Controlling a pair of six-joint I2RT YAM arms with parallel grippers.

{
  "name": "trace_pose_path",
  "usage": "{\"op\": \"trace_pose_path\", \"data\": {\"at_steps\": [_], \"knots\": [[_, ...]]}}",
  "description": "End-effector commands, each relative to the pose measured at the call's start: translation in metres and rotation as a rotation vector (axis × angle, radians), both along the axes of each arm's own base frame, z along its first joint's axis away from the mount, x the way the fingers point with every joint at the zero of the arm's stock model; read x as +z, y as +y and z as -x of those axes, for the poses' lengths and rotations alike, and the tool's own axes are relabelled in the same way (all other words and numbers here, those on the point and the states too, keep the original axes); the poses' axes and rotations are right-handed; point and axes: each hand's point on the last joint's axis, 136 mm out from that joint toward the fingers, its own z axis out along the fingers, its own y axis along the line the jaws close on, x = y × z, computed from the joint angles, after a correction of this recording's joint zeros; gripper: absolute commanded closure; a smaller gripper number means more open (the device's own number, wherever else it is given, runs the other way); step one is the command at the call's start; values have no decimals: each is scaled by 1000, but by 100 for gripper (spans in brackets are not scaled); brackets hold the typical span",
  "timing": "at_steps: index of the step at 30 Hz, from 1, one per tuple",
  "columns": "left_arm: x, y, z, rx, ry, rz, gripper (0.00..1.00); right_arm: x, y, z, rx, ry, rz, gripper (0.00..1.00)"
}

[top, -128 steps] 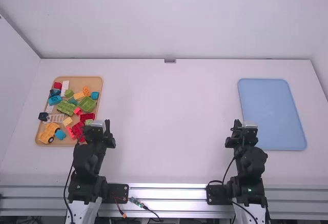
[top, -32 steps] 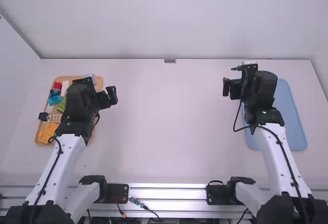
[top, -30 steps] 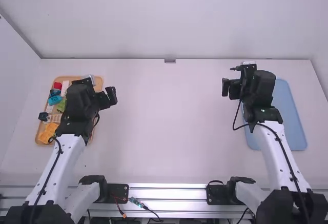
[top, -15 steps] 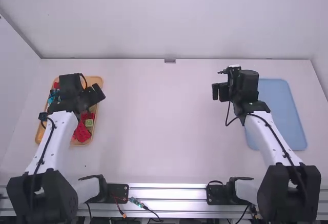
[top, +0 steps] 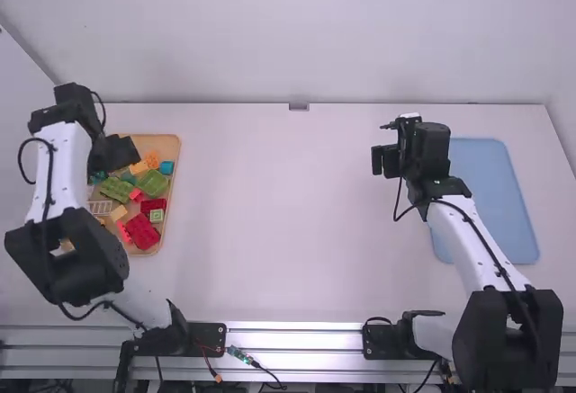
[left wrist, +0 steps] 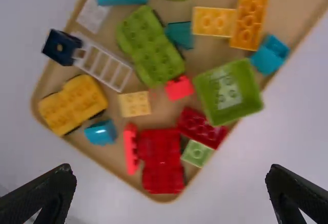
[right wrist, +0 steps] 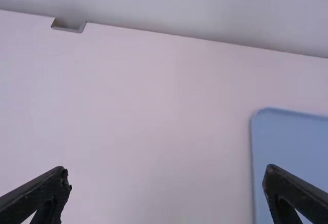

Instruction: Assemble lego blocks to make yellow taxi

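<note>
Hovering with left tool (top: 124, 150) released by tan tray (top: 167, 145) of blocks (top: 155, 183). Holding right tool (top: 378, 160) released near blue tray (top: 490, 197).

Blocks (top: 142, 231) lie in a tray (top: 166, 145) left on the table (top: 297, 231), a second tray (top: 490, 195) right.

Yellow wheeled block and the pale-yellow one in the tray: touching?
Apart. Left wrist view: a strip of bare tray separates the yellow wheeled block from the pale-yellow block.
</note>
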Motion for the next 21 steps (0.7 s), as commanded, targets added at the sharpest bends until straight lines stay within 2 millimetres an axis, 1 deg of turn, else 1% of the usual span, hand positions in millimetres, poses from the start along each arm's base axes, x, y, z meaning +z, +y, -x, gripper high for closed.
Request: {"op": "trace_pose_path", "data": {"at_steps": [1,3,4,6,7,8,9,10,11,12,13,16,18,21], "knots": [[-8,25,4,-110,67,11,1,13,-1,-7,-2,-33,8,1],[-13,54,15,-122,138,-51,1,13,-1,-7,-3,-34,7,1],[-13,62,19,-124,161,-74,1,13,0,-7,-3,-34,7,1],[-17,90,42,-151,293,-156,1,13,-1,-7,-3,-34,7,1],[-18,97,46,-150,311,-175,1,13,-1,-7,-2,-34,7,1],[-19,100,46,-158,313,-184,1,13,-1,-7,-3,-34,7,1],[-21,107,42,-198,306,-202,1,13,-1,-7,-4,-37,7,1],[-25,106,37,-263,286,-186,1,14,0,-7,-2,-38,7,1],[-32,98,30,-398,260,-137,1,14,0,-7,-1,-38,7,1],[-36,93,28,-467,248,-114,1,14,0,-7,-2,-37,7,1],[-41,86,24,-574,223,-80,1,14,0,-7,-2,-38,6,1],[-49,89,24,-633,223,-85,1,15,0,-8,-2,-43,6,1],[-58,85,24,-754,241,-84,1,15,0,-8,-2,-45,6,1],[-65,93,25,-771,277,-127,1,15,0,-8,-2,-44,6,1]]}}
